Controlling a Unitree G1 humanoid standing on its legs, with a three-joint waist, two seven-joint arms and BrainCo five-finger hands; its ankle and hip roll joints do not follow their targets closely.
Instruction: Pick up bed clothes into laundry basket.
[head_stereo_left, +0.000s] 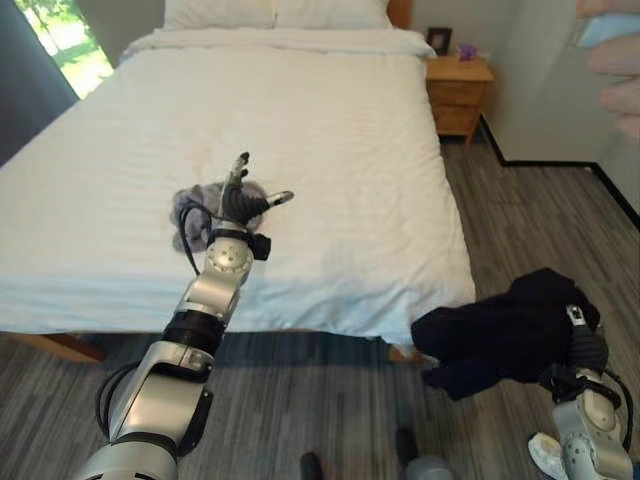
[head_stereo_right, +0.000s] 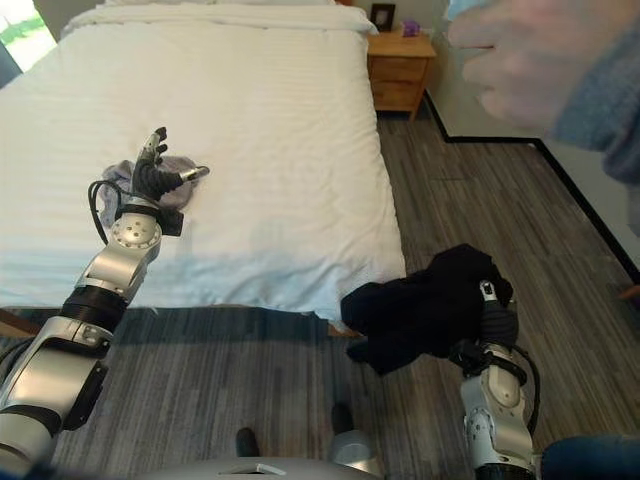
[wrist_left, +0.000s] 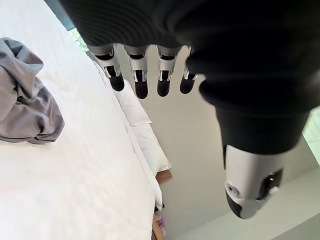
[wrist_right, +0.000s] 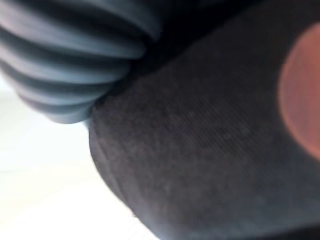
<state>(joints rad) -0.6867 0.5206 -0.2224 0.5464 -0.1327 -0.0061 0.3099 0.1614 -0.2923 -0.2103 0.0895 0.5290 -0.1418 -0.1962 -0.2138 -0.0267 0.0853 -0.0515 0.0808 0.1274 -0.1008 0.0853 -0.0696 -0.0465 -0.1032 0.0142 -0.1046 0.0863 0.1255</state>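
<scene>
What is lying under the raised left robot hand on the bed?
A crumpled grey garment lies on the white bed, just beyond the open left robot hand. The hand and wrist cover part of it in the eye views, so its full extent cannot be seen there.

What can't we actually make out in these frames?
- Right hand: fingers hidden under the black garment in both eye views; grip unreadable.
- Right wrist view: the dark cloth sits against the lens, blurred; an orange patch cannot be identified.
- Grey garment on the bed: partly hidden behind the open left hand.
- Person's hand: blurred, cut off by the frame edge.
</scene>
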